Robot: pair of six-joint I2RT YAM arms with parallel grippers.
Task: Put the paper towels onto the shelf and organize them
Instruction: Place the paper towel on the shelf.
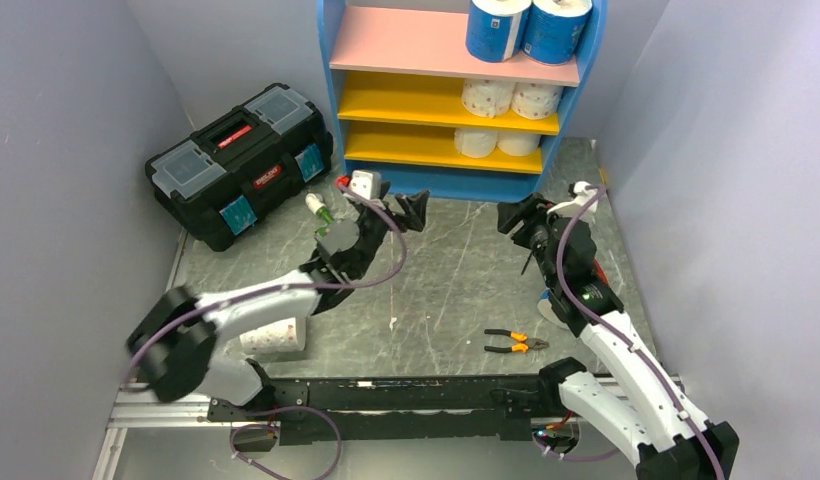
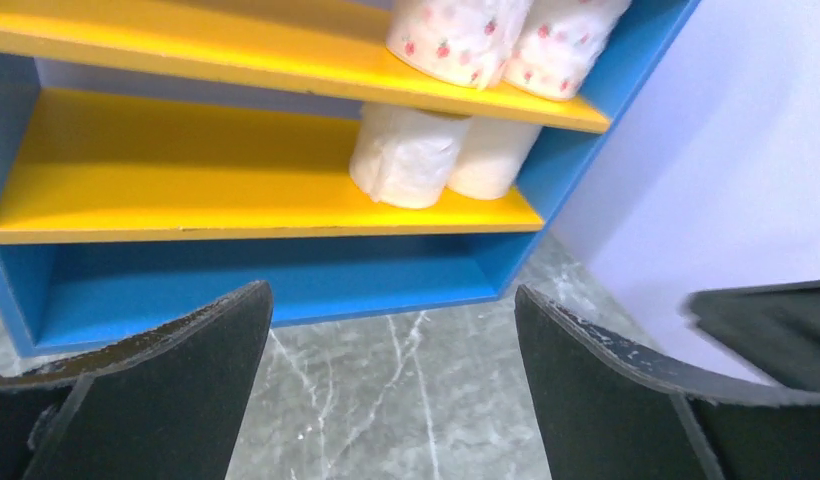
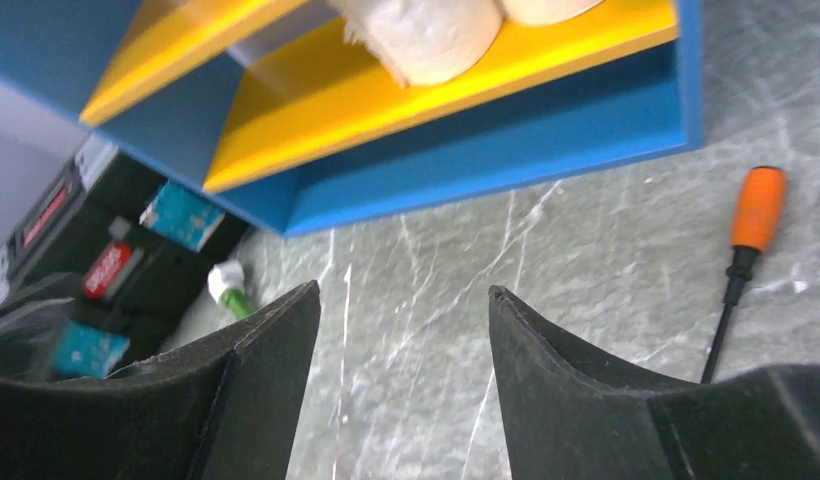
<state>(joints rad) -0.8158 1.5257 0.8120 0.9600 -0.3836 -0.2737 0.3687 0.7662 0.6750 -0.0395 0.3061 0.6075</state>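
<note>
— While the left gripper (image 1: 416, 208) gapes wide and the right gripper (image 1: 514, 215) stands narrower, both empty, where are the paper towels (image 1: 498, 28)?
— 6 on the shelf (image 1: 396, 42), 2 per board; 1 dotted roll (image 1: 276, 337) on the table (image 1: 436, 285).

The left arm (image 1: 256, 300) and the right arm (image 1: 626, 350) both have smooth white shells and chunky round black joints. A thin purple cable (image 1: 391, 262) loops along each arm. The left gripper (image 1: 414, 210) and the right gripper (image 1: 514, 218) are black. Up close, the fingers (image 2: 156, 400) are flat black pads with curved inner sides and rough, pale, scuffed edges. Both arms sit on a long black bar (image 1: 406, 395) beside a silver rail (image 1: 136, 412)
</note>
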